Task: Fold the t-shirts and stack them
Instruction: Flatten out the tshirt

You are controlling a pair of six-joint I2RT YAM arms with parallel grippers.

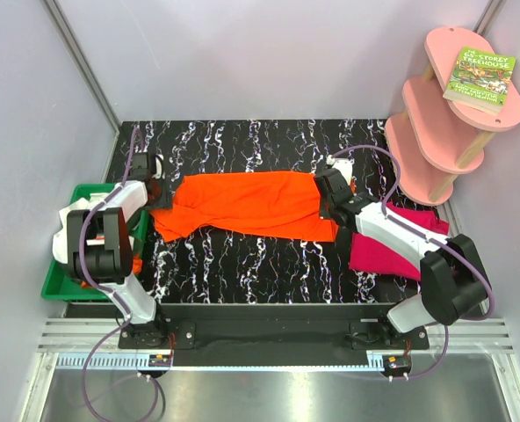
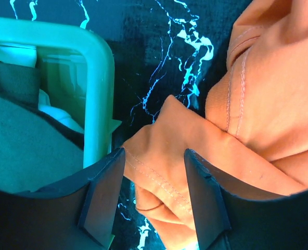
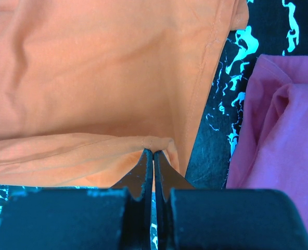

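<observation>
A bright orange t-shirt (image 1: 242,204) lies stretched out across the middle of the black marbled table. My left gripper (image 1: 152,189) is at its left end. In the left wrist view the left gripper (image 2: 154,179) is open, with a stitched fold of the orange t-shirt (image 2: 164,156) between its fingers (image 2: 104,192). My right gripper (image 1: 328,200) is at the shirt's right end. In the right wrist view the right gripper (image 3: 154,154) is shut on a folded edge of the orange t-shirt (image 3: 102,78). A magenta-pink t-shirt (image 1: 385,251) lies at the right, partly under the right arm, and also shows in the right wrist view (image 3: 284,130).
A green plastic bin (image 1: 60,283) holding dark and white cloth stands at the table's left edge, close to the left gripper; its rim shows in the left wrist view (image 2: 99,78). A pink tiered shelf (image 1: 436,132) with a book (image 1: 480,79) stands at the back right.
</observation>
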